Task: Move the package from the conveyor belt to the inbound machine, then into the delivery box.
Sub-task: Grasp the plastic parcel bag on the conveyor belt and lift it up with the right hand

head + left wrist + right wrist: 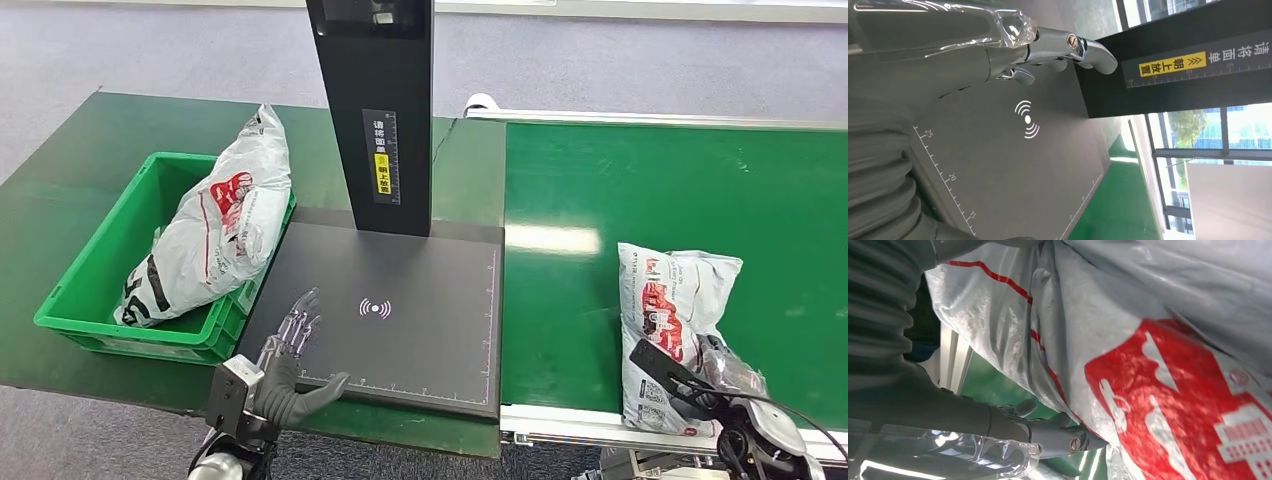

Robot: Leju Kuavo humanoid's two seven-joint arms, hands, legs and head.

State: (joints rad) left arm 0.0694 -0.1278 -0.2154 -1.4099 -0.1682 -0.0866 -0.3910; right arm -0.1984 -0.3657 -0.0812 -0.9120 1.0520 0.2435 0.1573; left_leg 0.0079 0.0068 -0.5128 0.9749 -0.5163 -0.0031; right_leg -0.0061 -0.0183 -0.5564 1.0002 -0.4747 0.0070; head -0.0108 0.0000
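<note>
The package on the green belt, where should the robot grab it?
Probably at its near end by the belt's front edge. The package lies flat and lengthwise toward the robot, and the right hand is already beside that end. The bag is soft and crinkly, so fingers could pinch the loose plastic from the right.

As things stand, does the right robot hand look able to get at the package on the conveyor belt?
Probably yes: the right robot hand is already against the package at the conveyor belt's near edge, with nothing between them.
</note>
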